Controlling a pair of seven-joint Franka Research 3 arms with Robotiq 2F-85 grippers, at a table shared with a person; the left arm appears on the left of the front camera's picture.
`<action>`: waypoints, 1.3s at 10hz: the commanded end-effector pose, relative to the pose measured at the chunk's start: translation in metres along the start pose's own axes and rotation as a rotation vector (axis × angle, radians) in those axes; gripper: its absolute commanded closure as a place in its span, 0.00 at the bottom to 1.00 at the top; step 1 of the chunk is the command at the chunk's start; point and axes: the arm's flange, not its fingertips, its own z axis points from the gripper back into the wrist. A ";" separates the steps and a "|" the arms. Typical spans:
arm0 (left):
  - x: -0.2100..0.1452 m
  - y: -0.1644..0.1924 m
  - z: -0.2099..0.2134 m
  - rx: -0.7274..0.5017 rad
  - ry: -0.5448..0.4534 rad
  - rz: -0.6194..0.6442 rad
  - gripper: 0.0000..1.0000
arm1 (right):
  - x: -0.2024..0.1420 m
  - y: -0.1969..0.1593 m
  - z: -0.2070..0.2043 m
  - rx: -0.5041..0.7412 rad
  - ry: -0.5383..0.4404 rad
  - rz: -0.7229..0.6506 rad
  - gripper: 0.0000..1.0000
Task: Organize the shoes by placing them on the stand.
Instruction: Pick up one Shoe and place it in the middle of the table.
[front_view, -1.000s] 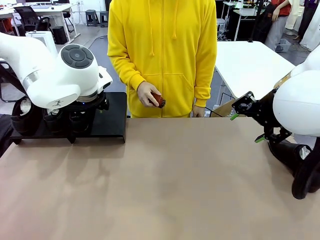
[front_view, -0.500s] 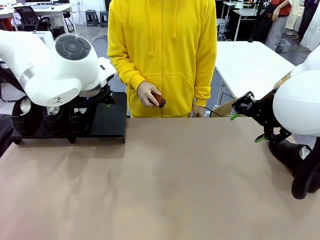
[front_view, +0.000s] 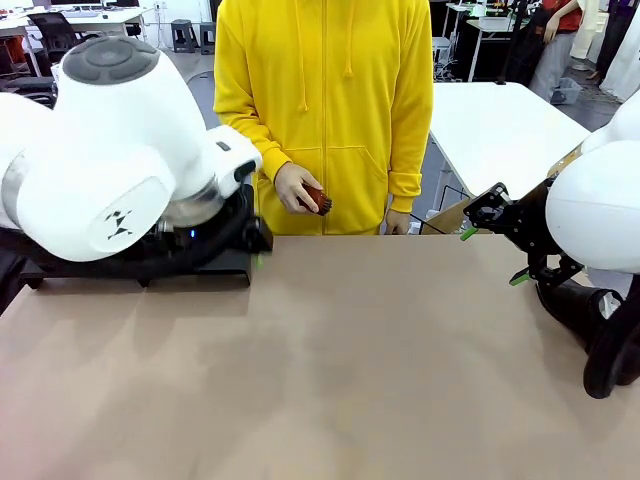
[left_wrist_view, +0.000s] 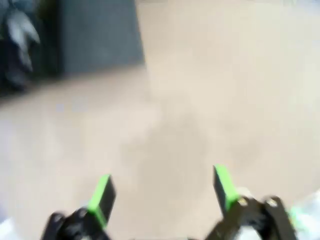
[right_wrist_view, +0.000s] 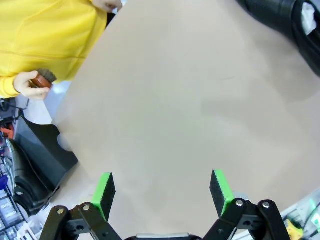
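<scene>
Black, low flat stand (front_view: 225, 262) sits beside the left gripper (left_wrist_view: 162, 192), jaws released, empty. Near the right gripper (right_wrist_view: 162, 192), likewise released, a glossy black shoe waits on the tan worktop (front_view: 350, 370), unplaced.

Layout of table, stand and shoes

The stand (right_wrist_view: 47, 150) lay at the table's (front_view: 380, 360) far left edge, beyond the left gripper (left_wrist_view: 162, 192); one shoe (front_view: 590, 320) lay on the table just beside the right gripper (front_view: 495, 250).
</scene>
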 end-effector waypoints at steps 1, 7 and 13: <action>0.010 0.026 0.027 0.032 0.234 -0.029 0.00 | 0.002 0.000 0.000 0.008 -0.004 0.021 0.00; 0.001 0.034 0.021 -0.004 0.296 0.022 0.00 | 0.041 -0.026 -0.023 -0.200 -0.043 0.216 0.00; 0.001 0.034 0.021 -0.004 0.296 0.022 0.00 | 0.107 -0.068 -0.040 -0.435 -0.031 0.292 0.00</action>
